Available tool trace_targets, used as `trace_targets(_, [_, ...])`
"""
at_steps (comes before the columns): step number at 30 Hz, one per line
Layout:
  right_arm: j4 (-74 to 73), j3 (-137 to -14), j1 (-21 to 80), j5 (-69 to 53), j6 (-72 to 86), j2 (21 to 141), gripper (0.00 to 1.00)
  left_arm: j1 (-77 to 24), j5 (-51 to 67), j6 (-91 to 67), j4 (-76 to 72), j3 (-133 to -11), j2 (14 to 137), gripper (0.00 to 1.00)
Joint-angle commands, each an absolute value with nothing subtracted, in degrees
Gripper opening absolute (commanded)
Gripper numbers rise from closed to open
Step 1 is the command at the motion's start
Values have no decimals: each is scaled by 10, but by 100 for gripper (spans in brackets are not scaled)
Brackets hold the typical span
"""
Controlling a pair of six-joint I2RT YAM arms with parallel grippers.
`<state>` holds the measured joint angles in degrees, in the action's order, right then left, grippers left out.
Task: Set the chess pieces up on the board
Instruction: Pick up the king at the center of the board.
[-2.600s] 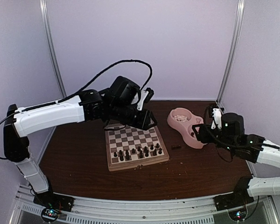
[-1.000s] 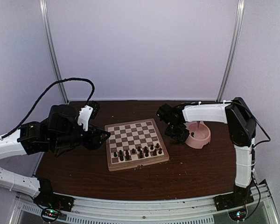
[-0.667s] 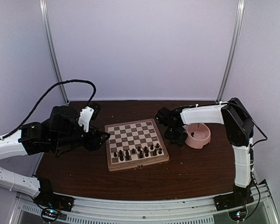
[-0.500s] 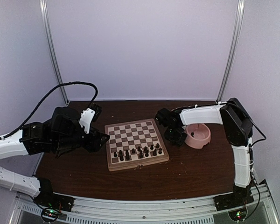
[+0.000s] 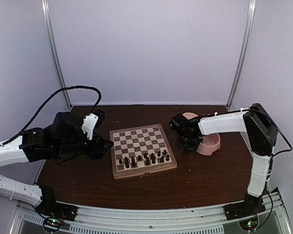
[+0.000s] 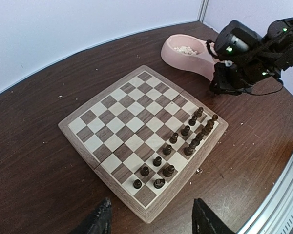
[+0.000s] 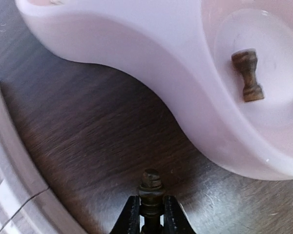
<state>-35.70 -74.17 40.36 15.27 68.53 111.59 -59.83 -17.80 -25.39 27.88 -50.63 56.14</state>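
The board (image 5: 139, 139) lies mid-table with several dark chess pieces (image 5: 144, 158) along its two near rows, also in the left wrist view (image 6: 185, 131). My right gripper (image 7: 151, 214) is shut on one dark chess piece (image 7: 150, 187), low over the bare table between the board's right edge and the pink bowl (image 7: 161, 73). Another dark piece (image 7: 247, 75) lies in the bowl's near cup. In the top view the right gripper (image 5: 185, 142) is beside the bowl (image 5: 211, 142). My left gripper (image 6: 151, 217) hangs open and empty off the board's left corner (image 5: 105, 145).
Cream pieces (image 6: 185, 48) fill the bowl's far cup. The board's far rows (image 6: 127, 112) hold nothing. Small crumbs dot the brown table (image 5: 195, 180). White walls and metal posts enclose the back and sides.
My right gripper has closed on the dark piece beside the bowl, and its arm has come down toward the board. The left arm has pulled back to the left of the board.
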Motion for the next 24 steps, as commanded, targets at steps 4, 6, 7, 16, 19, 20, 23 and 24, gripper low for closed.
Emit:
trace_targets(4, [-121,-626,405,92,439,985,15,-598,-161,-261,271,-517,570,56])
trace_targets(6, [-77,-593,405,64,378,956,15,-597,-151,-264,272,-523,579,56])
trace_targets(7, [-49,-574,404,49,353,940,14,-597,-146,-266,273,-529,583,56])
trace_targets(16, [97,-440,406,-104,191,815,7,-597,-68,-307,270,-585,636,58])
trace_targets(19, [110,-419,412,-155,142,778,10,-597,-28,-337,262,-614,668,61])
trace_targets(20, [107,-416,419,-170,124,766,10,-597,-10,-346,258,-622,679,60])
trace_targets(23, [91,-405,436,-192,85,728,10,-596,47,-377,229,-642,713,55])
trace_targets(24, [91,-399,441,-197,77,713,10,-595,63,-386,218,-648,724,54])
